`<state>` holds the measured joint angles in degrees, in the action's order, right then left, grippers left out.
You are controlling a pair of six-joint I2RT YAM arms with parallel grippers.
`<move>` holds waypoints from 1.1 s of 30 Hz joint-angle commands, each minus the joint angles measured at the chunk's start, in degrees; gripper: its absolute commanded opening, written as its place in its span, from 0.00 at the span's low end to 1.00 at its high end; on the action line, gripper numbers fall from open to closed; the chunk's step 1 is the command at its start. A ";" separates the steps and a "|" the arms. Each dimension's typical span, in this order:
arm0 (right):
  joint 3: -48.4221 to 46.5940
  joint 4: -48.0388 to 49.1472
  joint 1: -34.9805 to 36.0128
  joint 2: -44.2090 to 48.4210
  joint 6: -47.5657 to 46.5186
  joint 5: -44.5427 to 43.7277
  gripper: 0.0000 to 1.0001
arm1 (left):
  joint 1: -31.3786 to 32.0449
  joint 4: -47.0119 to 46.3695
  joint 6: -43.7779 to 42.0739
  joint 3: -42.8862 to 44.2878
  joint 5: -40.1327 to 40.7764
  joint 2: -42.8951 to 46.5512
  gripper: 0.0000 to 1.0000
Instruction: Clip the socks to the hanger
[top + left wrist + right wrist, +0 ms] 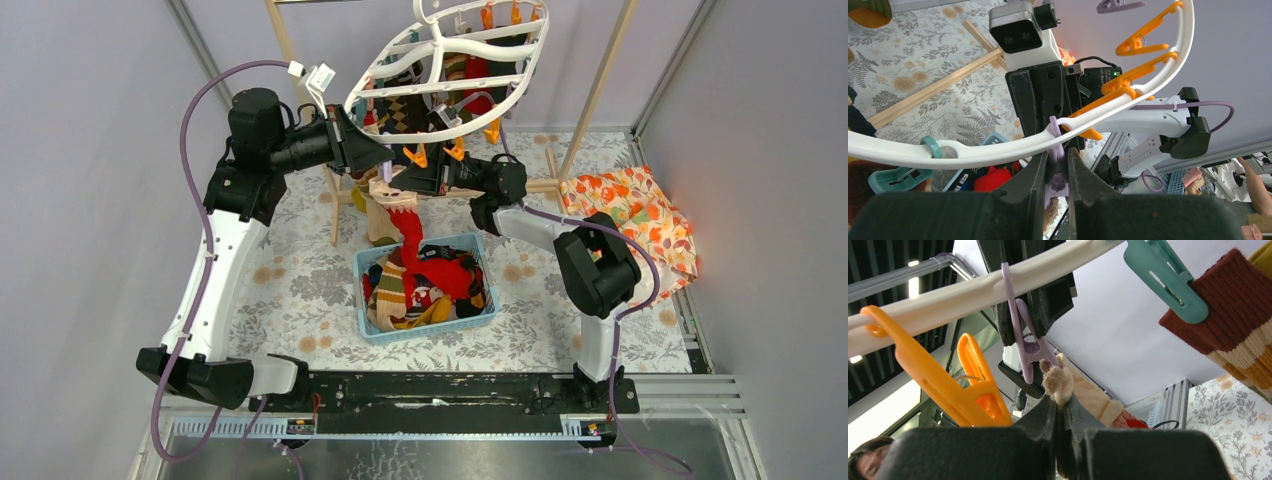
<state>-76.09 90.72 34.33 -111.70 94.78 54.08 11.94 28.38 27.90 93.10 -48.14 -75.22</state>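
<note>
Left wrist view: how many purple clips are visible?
2. One clip hangs on the hanger rim, pinched in the left gripper; another clip is cut off at the top edge. More may be hidden.

Grey walls close in on the left, far and right edges of the counter. The counter is covered by a pale floral cloth, with leaves and tan blossoms all over. A wooden frame stands along the far edge, one pole rising near the far right corner. Orange flowered fabric is bunched at the right edge. A black bar runs along the near edge. Overhead, the right wrist view shows dark ceiling slats and a bright strip light.
</note>
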 commanded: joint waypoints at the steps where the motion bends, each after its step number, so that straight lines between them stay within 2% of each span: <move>1: -2.89 7.72 -0.68 2.78 -0.96 -2.75 0.00 | 0.18 -2.18 0.14 -0.48 -4.28 0.82 0.00; 26: -0.36 7.81 -1.08 5.31 -3.01 -7.55 0.00 | 0.18 -4.78 1.41 -2.11 -5.31 1.46 0.00; 33: -0.19 7.81 -1.05 5.13 -2.63 -7.46 0.00 | 0.18 -5.29 1.46 -2.16 -4.81 1.77 0.30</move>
<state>-75.75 90.74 33.63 -109.65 92.33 48.97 11.92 25.10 29.47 91.46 -49.56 -75.13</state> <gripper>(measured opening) 0.078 0.252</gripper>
